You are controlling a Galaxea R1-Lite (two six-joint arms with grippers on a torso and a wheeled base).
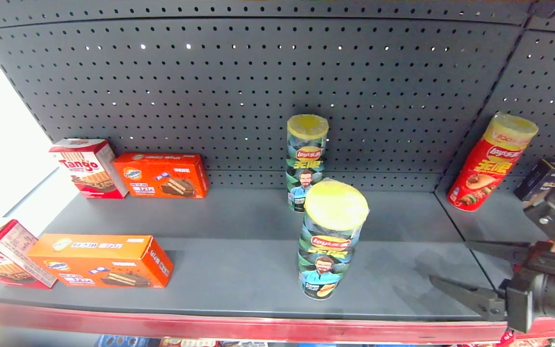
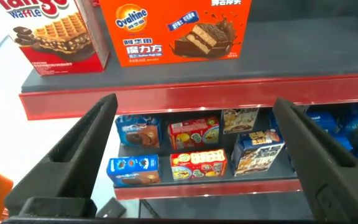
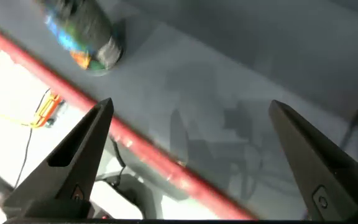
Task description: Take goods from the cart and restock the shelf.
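My right jaws are spread wide and hold nothing. Their 2 dark, wedge-shaped fingers [image 1: 465,295] taper to points over the front right of the shelf [image 1: 239,260]. The shelf is a flat, matte grey metal deck with a glossy red lip [image 1: 239,330] along its front and a perforated back panel [image 1: 239,86] behind. To the left of my right jaws, and apart from them, the front can [image 1: 331,241] stands upright near the lip. It is a tall cylinder in a green printed sleeve with a round, pale yellow lid. The rear can [image 1: 306,161] has the same shape and print and stands upright behind it, close to the back panel. In the bay to the right, a red can [image 1: 492,164] with a yellow lid stands upright near the panel. At the shelf's left are smooth rectangular cartons. 1 orange box [image 1: 162,174] sits at the back, just beside a red-and-white wafer box [image 1: 87,166]. Another orange box [image 1: 101,260] lies flat at the front beside a second wafer box [image 1: 3,255]. My left jaws are also wide open and hold nothing, their 2 black angular fingers [image 2: 73,162] framing a lower shelf [image 2: 216,183] of small boxes under the red lip.
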